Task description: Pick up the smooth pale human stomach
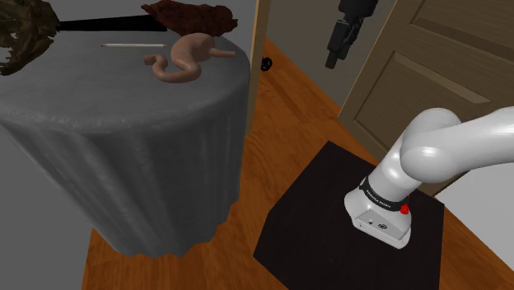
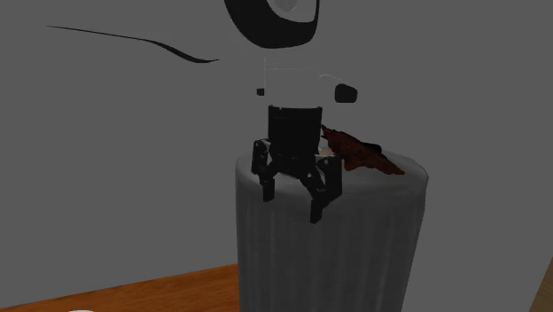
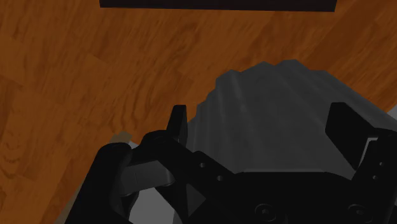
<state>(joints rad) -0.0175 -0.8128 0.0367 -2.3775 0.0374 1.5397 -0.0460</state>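
Observation:
The pale pink stomach lies on the round table draped in grey cloth, near the side at the shoulder view's right. My black gripper hangs high beyond that side of the table, over the wood floor and well clear of the stomach. In the second exterior view the gripper shows in front of the draped table with its fingers spread. In the wrist view the gripper is open with nothing between its fingers, and the cloth's rim and the floor lie below it.
On the table lie a thin pale stick, a dark red-brown lump behind the stomach, and a dark brown object at the far left. A wooden post and a panelled door stand behind the gripper. The black stand sits on the wood floor.

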